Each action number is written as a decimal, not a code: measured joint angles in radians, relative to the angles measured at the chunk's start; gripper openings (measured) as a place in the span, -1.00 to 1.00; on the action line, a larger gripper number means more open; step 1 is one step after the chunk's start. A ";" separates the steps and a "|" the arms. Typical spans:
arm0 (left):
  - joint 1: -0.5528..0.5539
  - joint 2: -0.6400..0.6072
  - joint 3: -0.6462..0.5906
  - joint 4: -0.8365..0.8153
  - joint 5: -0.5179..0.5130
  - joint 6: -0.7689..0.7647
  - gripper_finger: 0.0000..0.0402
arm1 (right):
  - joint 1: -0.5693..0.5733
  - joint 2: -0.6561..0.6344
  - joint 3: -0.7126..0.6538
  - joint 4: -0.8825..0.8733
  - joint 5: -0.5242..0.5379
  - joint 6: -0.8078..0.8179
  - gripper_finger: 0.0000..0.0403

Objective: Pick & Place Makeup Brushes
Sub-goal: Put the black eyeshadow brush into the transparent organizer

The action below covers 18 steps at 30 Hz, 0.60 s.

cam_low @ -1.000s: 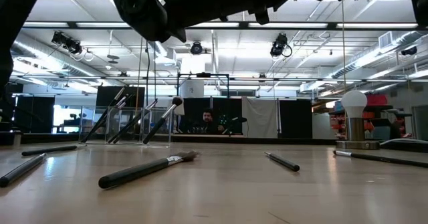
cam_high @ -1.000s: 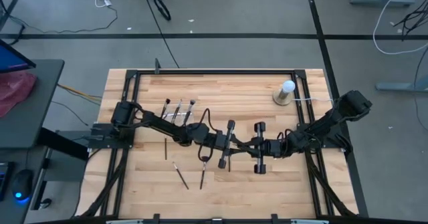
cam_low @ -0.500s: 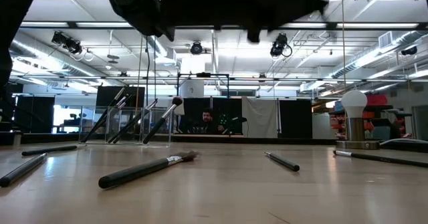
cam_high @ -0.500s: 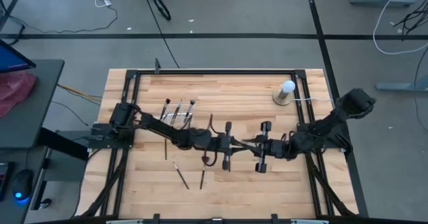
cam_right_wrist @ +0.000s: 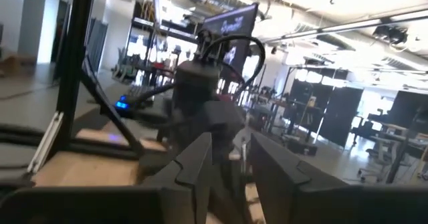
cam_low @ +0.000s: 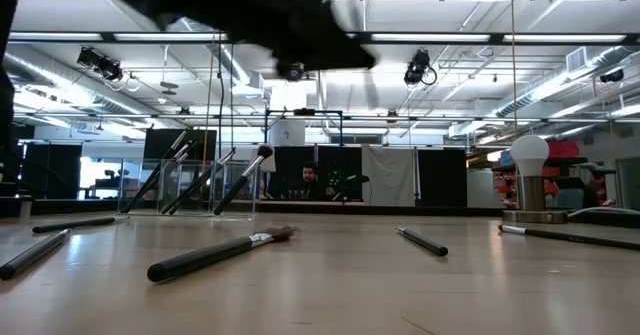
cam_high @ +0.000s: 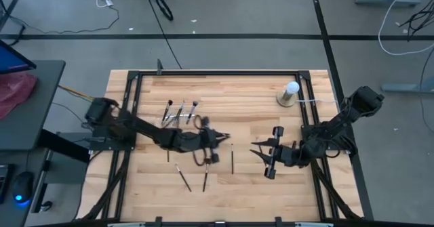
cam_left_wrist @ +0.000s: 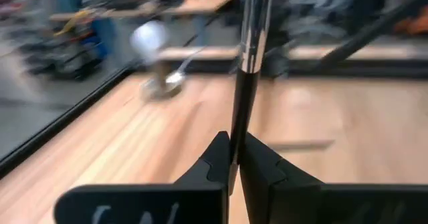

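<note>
My left gripper [cam_high: 215, 146] [cam_left_wrist: 234, 167] is over the table's middle, shut on a makeup brush [cam_left_wrist: 249, 43] with a black handle and a silvery ferrule. My right gripper [cam_high: 258, 151] [cam_right_wrist: 231, 160] is to its right, open and empty, pointing at the left arm. Several loose brushes lie flat on the wood: one between the grippers [cam_high: 232, 160], others nearer the front left [cam_high: 182, 177] [cam_high: 205, 180] [cam_high: 168, 152]. More brushes lean in a clear holder [cam_high: 180, 111] [cam_low: 190, 183] at the far left. My left gripper pinches the brush's black handle [cam_left_wrist: 235, 140] between its two fingertips, below the ferrule. The brush stands across the fingers and rises from them toward the camera, ferrule end up. It is clear of the table.
A white ball on a round base [cam_high: 290, 91] [cam_low: 530, 170] stands at the far right. A black frame [cam_high: 217, 72] runs round the tabletop. In the low view, brushes lie across the front [cam_low: 220, 255] [cam_low: 421, 241] [cam_low: 560, 236]. A person [cam_low: 312, 180] sits in the room behind.
The two grippers stood close together over the table's middle. My left gripper has drawn back toward the table's left edge, and my right gripper has drawn back toward the right edge, so a gap has opened between them. The loose brushes on the table have stayed put.
</note>
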State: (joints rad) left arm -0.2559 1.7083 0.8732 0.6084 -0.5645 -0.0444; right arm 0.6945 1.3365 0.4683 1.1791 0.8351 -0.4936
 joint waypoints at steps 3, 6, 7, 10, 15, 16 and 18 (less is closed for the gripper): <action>0.012 -0.115 -0.129 -0.028 -0.112 -0.067 -0.91 | -0.007 0.000 0.000 -0.035 -0.003 0.027 -0.47; 0.045 -0.244 -0.219 -0.141 -0.210 -0.169 -0.92 | -0.019 0.000 0.000 -0.051 -0.005 0.051 -0.48; 0.063 -0.278 -0.236 -0.195 -0.219 -0.213 -0.92 | -0.024 0.000 0.000 -0.054 -0.005 0.055 -0.49; 0.131 -0.379 -0.247 -0.382 -0.207 -0.337 -0.92 | -0.042 0.000 0.000 -0.060 -0.012 0.075 -0.49; 0.253 -0.423 -0.212 -0.648 -0.119 -0.416 -0.92 | -0.069 0.000 0.000 -0.070 -0.018 0.119 -0.49; 0.275 -0.422 -0.207 -0.674 -0.087 -0.420 -0.92 | -0.073 0.000 0.000 -0.074 -0.018 0.128 -0.49; 0.317 -0.411 -0.204 -0.705 -0.032 -0.424 -0.92 | -0.080 0.000 0.000 -0.085 -0.022 0.145 -0.49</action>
State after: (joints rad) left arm 0.0607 1.2974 0.6689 -0.0962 -0.5969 -0.4686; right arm 0.6144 1.3365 0.4683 1.0946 0.8130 -0.3490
